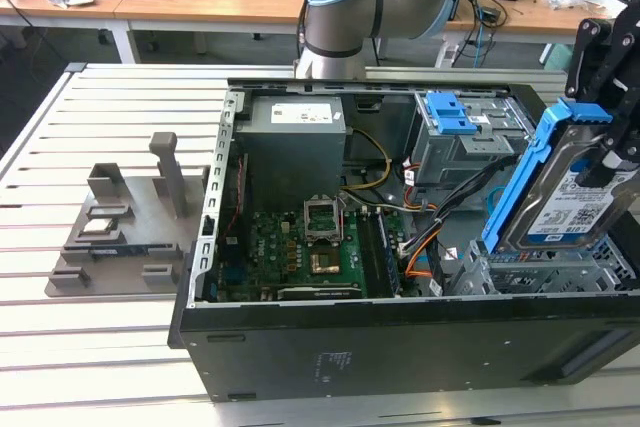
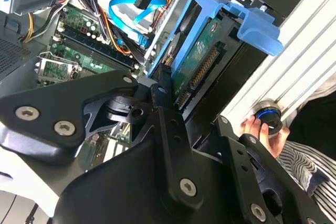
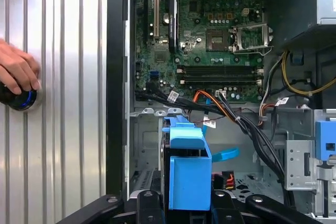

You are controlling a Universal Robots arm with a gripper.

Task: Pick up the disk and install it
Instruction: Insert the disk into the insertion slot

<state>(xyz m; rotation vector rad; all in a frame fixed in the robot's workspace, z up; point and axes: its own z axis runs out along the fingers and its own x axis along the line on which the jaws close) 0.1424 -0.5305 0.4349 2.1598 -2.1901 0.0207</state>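
Exterior view: the disk stands on edge, tilted, over the grey drive cage at the near corner of the open computer case, on the exterior view's right. Its blue caddy frames the silver body. The gripper comes down from above with its black fingers clamped on the disk's upper end. The grey slotted stand sits on the slatted table, well apart, on the exterior view's left.

Second wrist view: the gripper's fingers pinch the disk by its broad faces. The green circuit board side and the connector row face the camera. A person's hand rests on a round button on the table rail.

First wrist view: the caddy's blue end sits between the fingers, above the drive cage, with the motherboard beyond. The hand covers the button.

Judgement on handling: rigid, dense and fairly heavy for its size, shock-sensitive. The metal faces are likely slick and the exposed board and connector fragile. The plastic caddy flexes, so the firm flat sides of the body give the safer hold, as taken here.
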